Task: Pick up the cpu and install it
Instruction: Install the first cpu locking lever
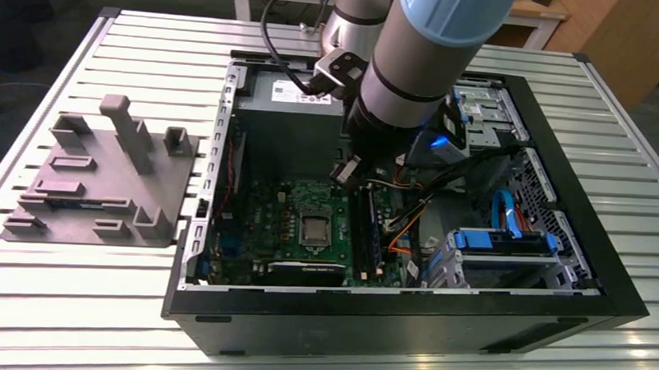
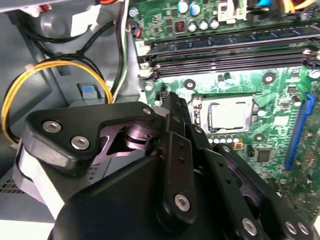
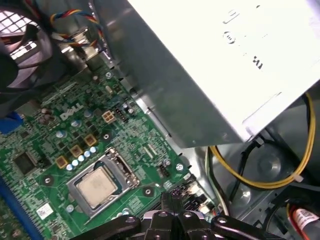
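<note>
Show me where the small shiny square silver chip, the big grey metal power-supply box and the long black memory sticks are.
small square silver-grey cpu point(image 3: 96, 186): first wrist view, middle of its metal top.
large grey metal power-supply box point(image 3: 210, 60): first wrist view, its broad side.
long narrow black memory sticks point(image 2: 230, 52): second wrist view, mid-length of the sticks.

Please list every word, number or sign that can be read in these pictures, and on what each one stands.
Grey box: dark marks, washed out, unreadable.
Green board: a white maker's logo, not quoted here; small white sticker, too small to read.
Chip: no readable print.
</note>
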{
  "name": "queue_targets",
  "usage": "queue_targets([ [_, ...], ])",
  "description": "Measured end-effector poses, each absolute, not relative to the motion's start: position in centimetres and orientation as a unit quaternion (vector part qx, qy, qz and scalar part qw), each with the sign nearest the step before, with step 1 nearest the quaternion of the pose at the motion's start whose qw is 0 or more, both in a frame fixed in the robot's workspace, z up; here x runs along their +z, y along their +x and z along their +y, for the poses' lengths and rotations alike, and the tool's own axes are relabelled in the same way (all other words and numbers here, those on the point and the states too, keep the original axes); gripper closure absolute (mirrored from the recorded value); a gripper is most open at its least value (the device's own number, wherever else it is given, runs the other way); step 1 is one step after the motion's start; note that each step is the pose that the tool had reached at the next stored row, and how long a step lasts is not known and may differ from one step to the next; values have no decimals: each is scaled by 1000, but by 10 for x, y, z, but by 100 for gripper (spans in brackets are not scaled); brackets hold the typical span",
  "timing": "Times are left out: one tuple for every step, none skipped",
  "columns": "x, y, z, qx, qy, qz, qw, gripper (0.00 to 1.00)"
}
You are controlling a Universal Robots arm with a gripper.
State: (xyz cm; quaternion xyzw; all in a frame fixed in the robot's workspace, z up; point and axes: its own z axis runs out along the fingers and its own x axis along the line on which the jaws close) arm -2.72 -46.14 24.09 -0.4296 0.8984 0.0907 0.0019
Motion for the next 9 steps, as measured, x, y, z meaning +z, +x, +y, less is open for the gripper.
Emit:
queue_targets([
  [241,-27,-460,91,-430,898,2,90],
  [240,-27,-459,91,-430,898,2,90],
  [240,-27,-457,91,-430,898,2,90],
  [239,-27,-455,91,-430,898,2,90],
  [238,-28,-453,91,-430,898,2,90],
  [238,-28,-452,91,-430,898,2,90],
  [237,-29,-451,91,-432,897,2,90],
  [236,-30,-451,91,-434,896,2,90],
  [236,-30,-451,91,-438,894,1,90],
])
